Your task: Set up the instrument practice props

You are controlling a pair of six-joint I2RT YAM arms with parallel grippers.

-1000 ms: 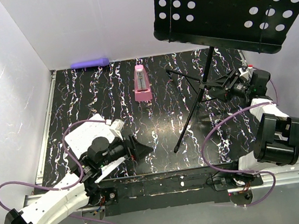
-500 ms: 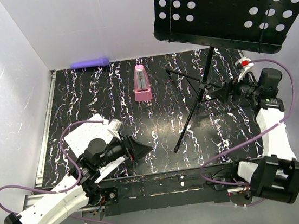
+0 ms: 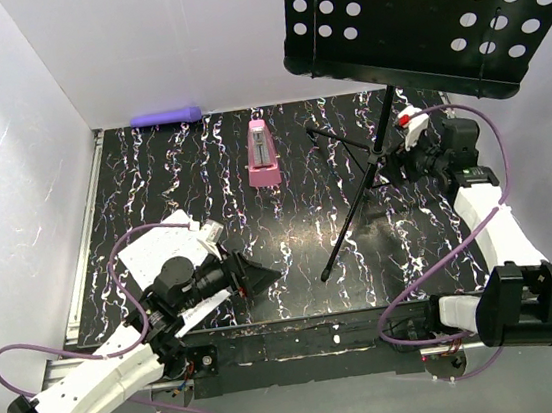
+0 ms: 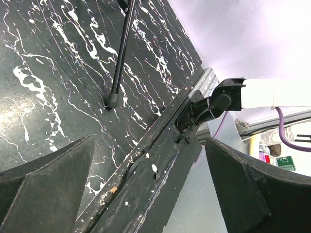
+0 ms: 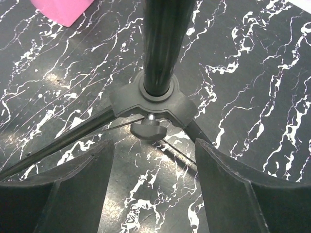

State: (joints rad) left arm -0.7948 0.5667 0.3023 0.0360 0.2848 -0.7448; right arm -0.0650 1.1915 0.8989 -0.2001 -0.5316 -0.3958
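Far right of the table (image 3: 172, 179): music stand (image 3: 382, 148), upright on three spread legs, perforated desk (image 3: 414, 18) high on the pole and tilted. Looks light but top-heavy, stiff in its metal tubes, smooth and round along the pole. Likely to tip or twist if pushed high up. Best taken low, on the pole just above the hub (image 5: 153, 103), the meeting point of the legs. Better to keep off the small knob (image 5: 147, 130) below it and off the thin braces.

Right gripper (image 5: 153, 179) close in at that hub, jaws apart, one on each side, apparently not touching. Calls for a square, centred close, given the risk of a round pole slipping sideways out of an off-centre pinch.

Left of the stand, far middle: pink metronome (image 3: 262, 155), standing, small and rigid, probably easy to knock over. Best held low on its flat sides.

Near left: sheet-music pages (image 3: 150, 250), flat on the table, partly under the left arm. Thin, limp and hard to lift off a flat top, so best picked up by an edge. Left gripper (image 3: 262, 274) just right of them, over the near part of the table, jaws wide apart, holding nothing.

Far left: purple cylinder (image 3: 166, 116), lying by the back wall, no part of the job.
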